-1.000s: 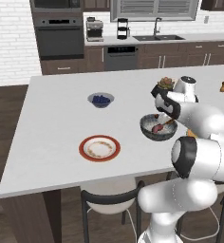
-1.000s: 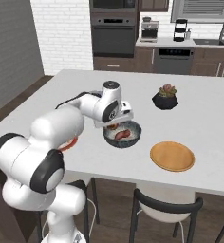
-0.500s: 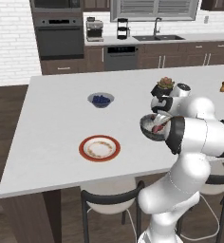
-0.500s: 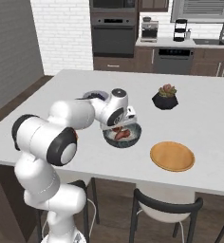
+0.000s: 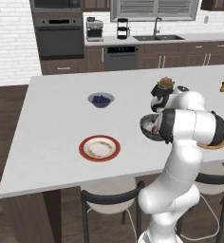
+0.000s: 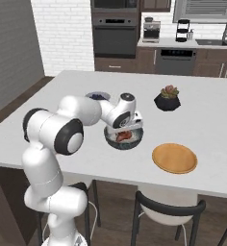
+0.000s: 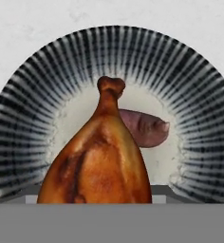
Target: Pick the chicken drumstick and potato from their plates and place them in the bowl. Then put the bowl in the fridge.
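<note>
On the white counter (image 5: 57,142), going left to right in the left base view: a white plate with a broad red-orange rim (image 5: 99,148), bare of food, then a small grey bowl of blueberries (image 5: 101,99) farther back. Next comes the wide dark grey-blue speckled bowl (image 6: 123,138), with the reddish-brown potato (image 7: 143,127) lying in it. The gripper (image 6: 127,126) hangs over this bowl, holding the glossy orange-brown chicken drumstick. The flat tan wooden plate (image 6: 174,158) lies rightmost.
</note>
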Motion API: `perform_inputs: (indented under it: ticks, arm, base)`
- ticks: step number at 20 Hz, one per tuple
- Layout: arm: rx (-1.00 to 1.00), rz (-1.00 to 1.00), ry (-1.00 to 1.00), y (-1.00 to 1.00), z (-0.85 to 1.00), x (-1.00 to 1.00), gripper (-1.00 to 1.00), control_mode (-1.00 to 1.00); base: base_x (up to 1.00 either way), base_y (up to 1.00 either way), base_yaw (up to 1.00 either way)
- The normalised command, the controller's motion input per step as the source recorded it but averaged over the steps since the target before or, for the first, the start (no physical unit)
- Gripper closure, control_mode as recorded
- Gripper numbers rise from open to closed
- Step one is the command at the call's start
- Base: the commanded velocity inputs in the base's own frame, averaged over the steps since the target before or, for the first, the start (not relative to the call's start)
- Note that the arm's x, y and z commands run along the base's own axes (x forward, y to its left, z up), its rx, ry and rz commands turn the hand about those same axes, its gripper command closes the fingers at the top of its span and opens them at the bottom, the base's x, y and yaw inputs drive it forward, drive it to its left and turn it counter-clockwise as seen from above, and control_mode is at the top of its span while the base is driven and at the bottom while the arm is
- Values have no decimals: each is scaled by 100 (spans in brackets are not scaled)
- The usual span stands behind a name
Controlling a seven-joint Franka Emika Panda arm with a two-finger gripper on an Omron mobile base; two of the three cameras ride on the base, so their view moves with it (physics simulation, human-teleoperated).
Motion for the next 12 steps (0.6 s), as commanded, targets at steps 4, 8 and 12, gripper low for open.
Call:
perform_inputs:
  ticks: [4,8,12]
  arm:
    - [0,0,0,-2,-28,7,100,-100]
    - [0,0,2,0,-33,22,100,-100]
    - [0,0,1,3,-25,12,-100,-100]
  base:
    - [0,0,0]
    - [0,0,0]
    - [0,0,0]
